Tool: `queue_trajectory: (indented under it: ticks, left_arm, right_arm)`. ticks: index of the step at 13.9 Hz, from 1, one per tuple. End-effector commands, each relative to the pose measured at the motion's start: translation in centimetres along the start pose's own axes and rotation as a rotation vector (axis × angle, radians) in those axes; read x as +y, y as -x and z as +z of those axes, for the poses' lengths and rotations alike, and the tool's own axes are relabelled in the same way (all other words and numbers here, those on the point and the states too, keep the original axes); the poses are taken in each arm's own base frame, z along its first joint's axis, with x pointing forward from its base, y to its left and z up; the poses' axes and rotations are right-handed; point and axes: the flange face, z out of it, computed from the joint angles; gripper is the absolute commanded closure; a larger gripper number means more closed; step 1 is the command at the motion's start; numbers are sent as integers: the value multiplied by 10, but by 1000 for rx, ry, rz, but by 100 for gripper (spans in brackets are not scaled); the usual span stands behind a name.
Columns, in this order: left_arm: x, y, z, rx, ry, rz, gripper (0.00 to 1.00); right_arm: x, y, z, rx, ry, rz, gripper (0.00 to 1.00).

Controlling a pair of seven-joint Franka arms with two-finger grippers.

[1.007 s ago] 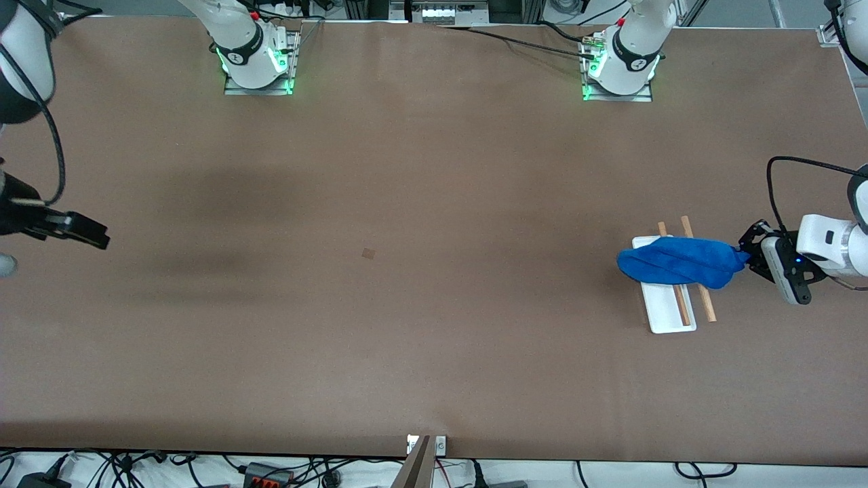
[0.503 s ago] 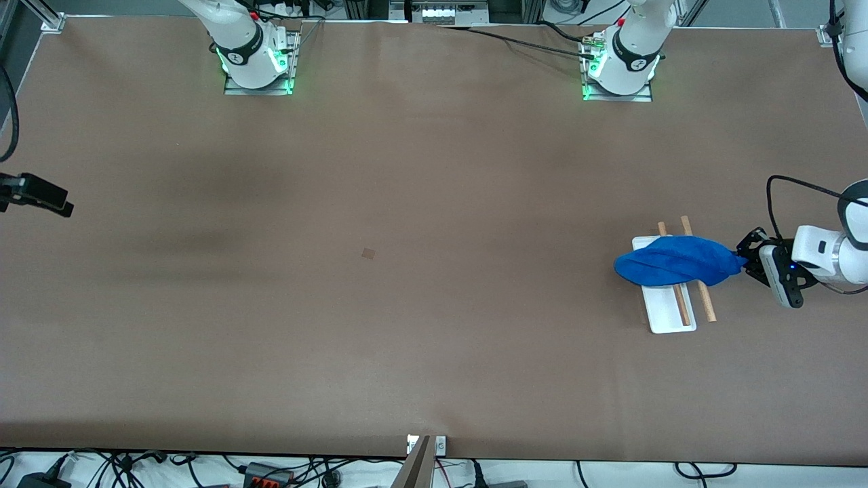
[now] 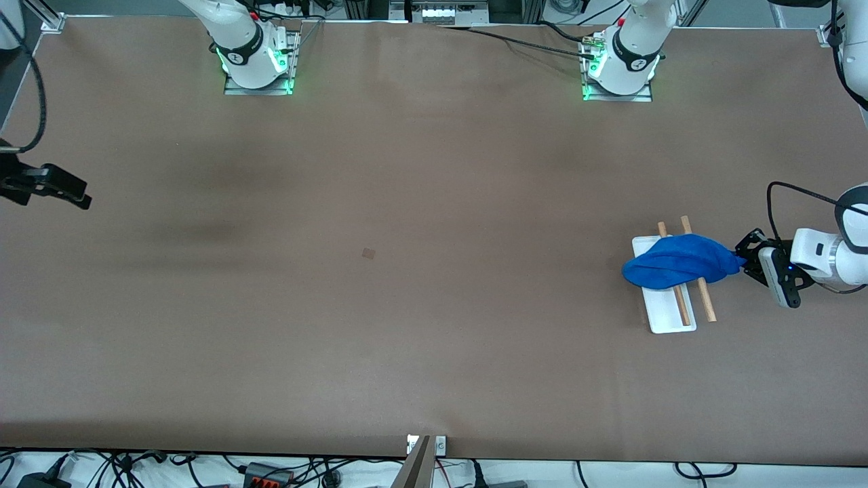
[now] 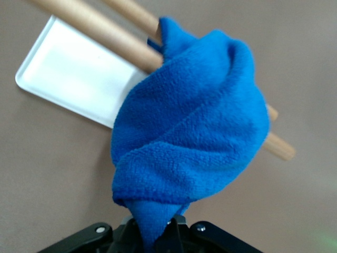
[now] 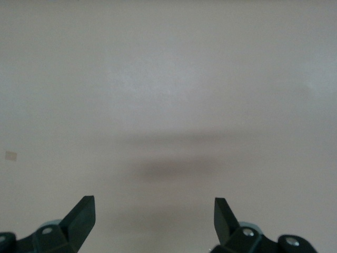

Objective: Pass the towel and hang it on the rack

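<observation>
The rack (image 3: 668, 298) is sitting on the brown worktop (image 3: 407, 325) toward the left arm's end, its white base and two wooden rods (image 4: 100, 32) showing. The blue towel (image 3: 678, 264) is lying bunched across those rods. Just beside the rack, the left claw (image 3: 742, 261) is pinching one corner of the towel tight. Well apart from the rack, at the right arm's end, the right claw (image 3: 64, 190) is hanging over the worktop with its fingers (image 5: 79, 213) spread wide, holding nothing.
</observation>
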Motion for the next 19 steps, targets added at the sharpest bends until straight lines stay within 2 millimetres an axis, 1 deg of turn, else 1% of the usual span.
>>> queue_trajectory:
  ticks: [1, 2, 3, 4, 6, 10, 11, 13, 15, 16, 18, 19]
  left_arm:
    - [-12, 8, -1, 5, -36, 13, 97]
    - [-13, 8, 0, 7, -36, 14, 96]
    - [-13, 7, 0, 8, -35, 13, 94]
    - [-13, 7, 0, 7, -36, 12, 80]
    - [-12, 8, -2, 17, -31, 11, 0]
    - [-7, -8, -12, 22, -41, 1, 0]
    - [-5, -9, -20, 17, -36, -11, 0]
    - [1, -19, -42, 10, -8, -31, 0]
    - [8, -27, -60, -6, 12, -103, 0]
    - [13, -38, -70, -30, 13, -116, 0]
    - [21, -51, -93, -55, 5, -173, 0]
    - [27, -57, -102, -60, 15, -203, 0]
  right_arm:
    - [1, 29, 1, 7, -16, 1, 0]
    - [2, 27, 1, 12, -14, 0, 0]
    - [2, 23, 0, 15, -6, -12, 0]
    - [0, 20, -2, 15, -5, -20, 0]
    - [-3, 18, -5, 24, -14, -9, 0]
    - [-5, 16, -3, 21, -11, -20, 0]
    - [-6, 16, -3, 21, -10, -23, 0]
    - [-4, 17, -4, 20, -11, -25, 0]
    - [-4, 18, -6, 24, -11, -30, 0]
    - [-5, 18, -6, 25, -11, -30, 0]
    - [-8, 17, -4, 20, -12, -25, 0]
    - [-4, 17, -4, 18, -11, -22, 0]
